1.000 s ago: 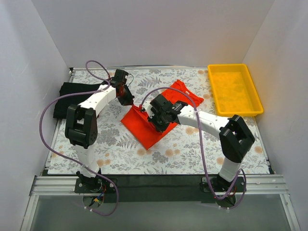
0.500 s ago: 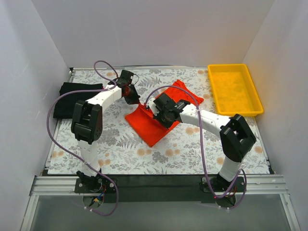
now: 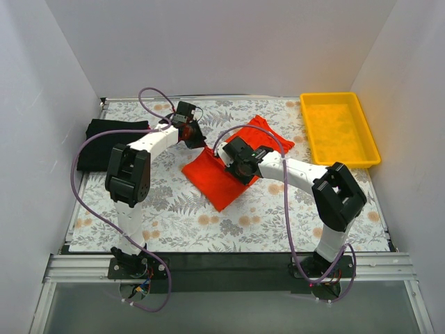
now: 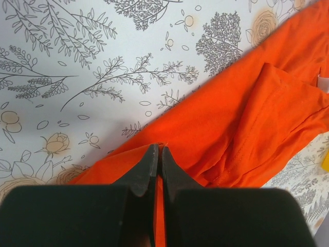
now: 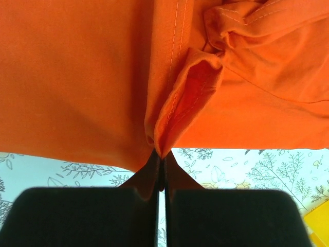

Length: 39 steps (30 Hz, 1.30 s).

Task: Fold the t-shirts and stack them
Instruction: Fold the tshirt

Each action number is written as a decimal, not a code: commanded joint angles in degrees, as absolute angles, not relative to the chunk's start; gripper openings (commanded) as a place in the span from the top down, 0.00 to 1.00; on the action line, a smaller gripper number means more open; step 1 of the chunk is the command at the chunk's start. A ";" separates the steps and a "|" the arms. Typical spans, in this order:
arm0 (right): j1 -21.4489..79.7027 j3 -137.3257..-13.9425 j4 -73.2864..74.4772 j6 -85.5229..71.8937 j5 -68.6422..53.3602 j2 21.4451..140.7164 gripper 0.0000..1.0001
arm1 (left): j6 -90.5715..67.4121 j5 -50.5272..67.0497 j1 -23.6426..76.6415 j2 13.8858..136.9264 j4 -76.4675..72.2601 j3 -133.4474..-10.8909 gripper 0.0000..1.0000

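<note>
A bright orange-red t-shirt (image 3: 215, 184) lies partly folded in the middle of the flowered table. My left gripper (image 3: 194, 141) is at its far left edge and shut on the cloth; in the left wrist view the fingertips (image 4: 152, 157) pinch the t-shirt's hem (image 4: 247, 118). My right gripper (image 3: 238, 165) sits over the shirt's middle, shut on a bunched, stitched fold (image 5: 175, 113) that hangs above the table. A folded black t-shirt (image 3: 104, 142) rests at the far left.
A yellow plastic tray (image 3: 374, 149) stands at the back right. White walls close in the table on three sides. Purple cables loop from both arms above the table.
Both grippers have carried the orange-red shirt's lifted edge a little to the right and toward the back. The near left corner of the cloth followed. Both grips stayed shut.
</note>
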<state>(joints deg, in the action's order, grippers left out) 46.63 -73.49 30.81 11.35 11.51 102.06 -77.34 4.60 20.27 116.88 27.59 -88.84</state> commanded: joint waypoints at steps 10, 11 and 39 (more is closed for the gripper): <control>45.35 -71.80 27.07 10.90 17.39 105.47 0.96 | -76.12 4.40 20.74 118.83 21.89 -87.45 0.93; 45.35 -72.07 27.16 10.81 17.84 105.47 0.93 | -76.03 3.96 20.74 118.74 21.88 -87.71 0.91; 42.02 -72.69 20.13 7.12 -1.23 103.71 0.74 | -78.31 -0.35 22.06 100.54 21.97 -61.44 0.59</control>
